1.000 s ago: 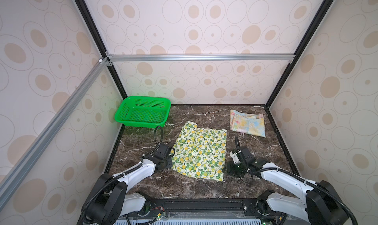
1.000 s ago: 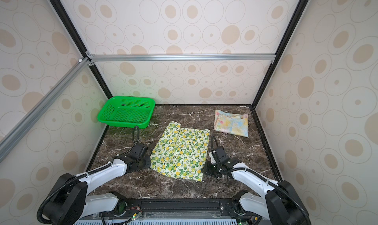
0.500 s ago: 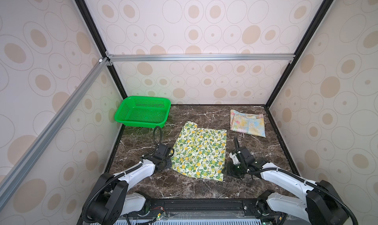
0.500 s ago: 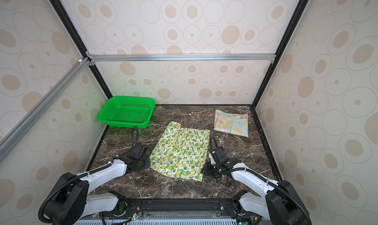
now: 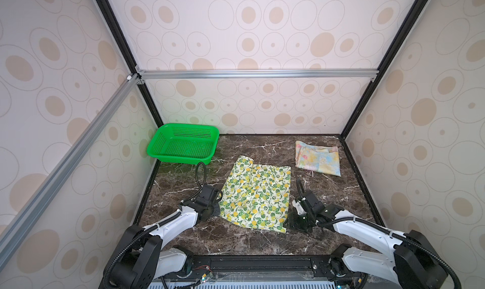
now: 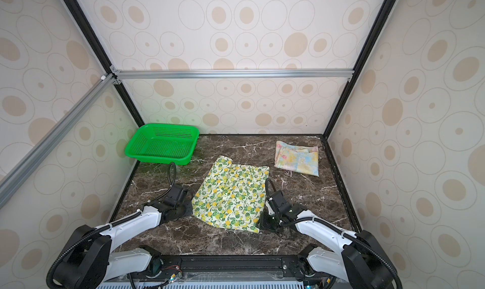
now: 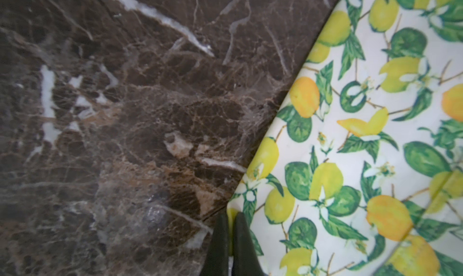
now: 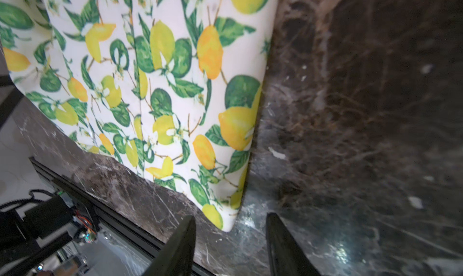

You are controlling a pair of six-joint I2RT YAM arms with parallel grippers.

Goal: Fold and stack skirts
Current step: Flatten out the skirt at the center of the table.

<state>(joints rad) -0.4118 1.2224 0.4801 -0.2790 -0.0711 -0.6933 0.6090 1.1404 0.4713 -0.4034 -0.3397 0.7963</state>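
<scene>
The left tool [image 7: 230, 214] has just closed. A second ago its jaws stood part open at the near-left edge of the lemon skirt [image 5: 256, 195]. Now, in the left wrist view, they are together on that hem with a sliver of cloth pinched between them.

The right tool [image 8: 230, 217] has barely changed. Its jaws are apart around the near-right corner, which lies between them ungripped. So one side looks secured, and the fold probably waits on the right side closing too.

The lemon skirt lies spread flat mid-worktop [image 5: 328, 195]. The pastel skirt [image 5: 317, 157] sits folded at the far right, well apart, and the green basket [image 5: 181, 160] is at the far left.

In both top views the wrists cover the tool tips. The left wrist view cuts the fingers off at the frame edge, so I cannot tell whether the pinch holds one layer or both — nor how deep the hold goes. The worktop beyond the right tool is blurred.
</scene>
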